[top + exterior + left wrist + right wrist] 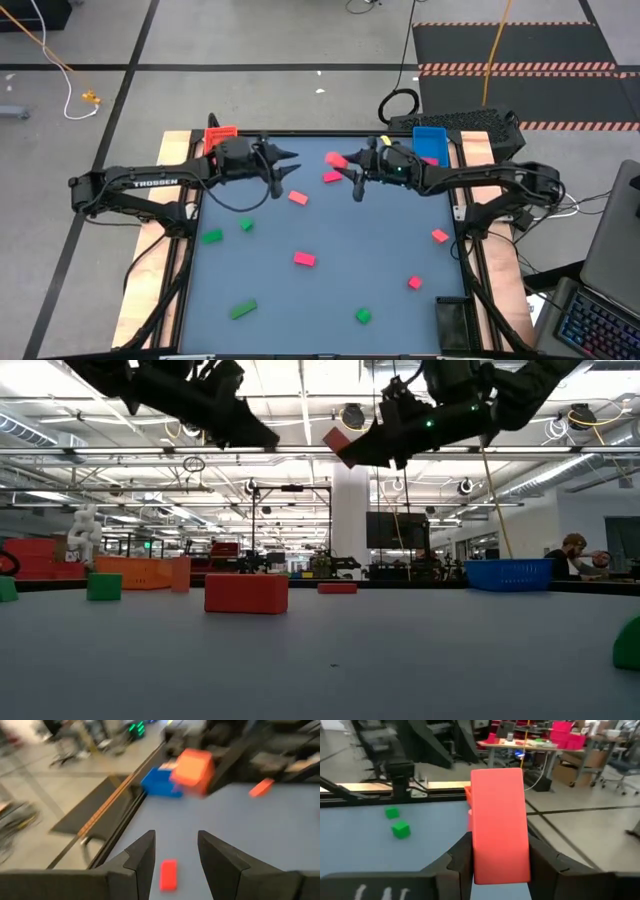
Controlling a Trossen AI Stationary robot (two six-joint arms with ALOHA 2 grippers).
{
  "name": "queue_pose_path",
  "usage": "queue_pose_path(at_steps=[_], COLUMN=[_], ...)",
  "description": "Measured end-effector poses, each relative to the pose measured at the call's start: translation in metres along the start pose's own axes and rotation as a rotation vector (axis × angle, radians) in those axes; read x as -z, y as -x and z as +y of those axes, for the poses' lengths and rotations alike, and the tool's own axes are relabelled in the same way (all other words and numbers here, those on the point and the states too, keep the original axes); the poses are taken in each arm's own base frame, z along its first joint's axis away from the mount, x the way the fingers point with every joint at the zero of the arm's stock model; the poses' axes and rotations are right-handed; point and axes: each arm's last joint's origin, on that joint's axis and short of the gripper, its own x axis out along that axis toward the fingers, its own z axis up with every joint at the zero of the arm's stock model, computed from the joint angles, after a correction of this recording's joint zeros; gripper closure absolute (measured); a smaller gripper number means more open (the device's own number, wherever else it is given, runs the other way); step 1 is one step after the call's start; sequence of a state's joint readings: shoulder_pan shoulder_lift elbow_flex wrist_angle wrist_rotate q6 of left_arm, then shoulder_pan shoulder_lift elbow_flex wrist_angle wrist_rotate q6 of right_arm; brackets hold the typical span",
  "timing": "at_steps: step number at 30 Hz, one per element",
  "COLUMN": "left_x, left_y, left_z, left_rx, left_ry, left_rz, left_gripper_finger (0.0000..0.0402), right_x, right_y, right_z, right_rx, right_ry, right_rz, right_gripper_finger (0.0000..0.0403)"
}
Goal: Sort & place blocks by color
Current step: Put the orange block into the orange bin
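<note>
Grey table [330, 300] strewn with green, pink and salmon blocks, right gripper [344, 167] raised over far middle, clamped on salmon-red block [500, 825], left gripper [283, 165] nearby, fingers parted, empty, above pink block [168, 874].

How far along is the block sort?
Early. Little visibly sorted: the blue tray shows a pink block and the red tray no blocks inside from above. In hand: the right hand holds a salmon-red block above the table. The left hand is open and empty. Left: green blocks, pink block and others lie scattered.
</note>
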State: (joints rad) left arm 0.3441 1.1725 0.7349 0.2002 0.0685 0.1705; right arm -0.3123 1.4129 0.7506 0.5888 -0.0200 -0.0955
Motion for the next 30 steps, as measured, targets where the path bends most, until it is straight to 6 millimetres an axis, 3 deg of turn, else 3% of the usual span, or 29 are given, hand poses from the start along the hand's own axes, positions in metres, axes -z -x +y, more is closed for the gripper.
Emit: queue_pose_path(at_steps=[5, 8, 14, 21, 30], left_x=[-0.008, -0.001, 0.020, 0.018, 0.021], left_y=[0.001, -0.004, -0.012, -0.012, -0.023], left_z=[-0.005, -0.015, -0.027, -0.031, -0.032], left_rx=[0.187, 0.292, 0.228, 0.212, 0.213], left_ry=[-0.006, -0.032, -0.089, -0.090, -0.046], left_rz=[-0.154, -0.198, -0.170, -0.189, -0.225], left_gripper_finger=[0.0252, 0.0252, 0.0244, 0.0167, 0.0076], right_x=[0.009, 0.013, 0.013, 0.012, 0.011], right_y=[-0.011, -0.017, -0.020, -0.019, -0.019], right_z=[0.004, 0.005, 0.019, 0.033, 0.033], right_rx=[-0.135, -0.164, -0.229, -0.269, -0.266], right_ry=[0.025, -0.003, -0.028, -0.017, -0.005], right_rz=[-0.037, -0.071, -0.104, -0.108, -0.116], right_gripper_finger=[0.0282, 0.0282, 0.0282, 0.0282, 0.0282])
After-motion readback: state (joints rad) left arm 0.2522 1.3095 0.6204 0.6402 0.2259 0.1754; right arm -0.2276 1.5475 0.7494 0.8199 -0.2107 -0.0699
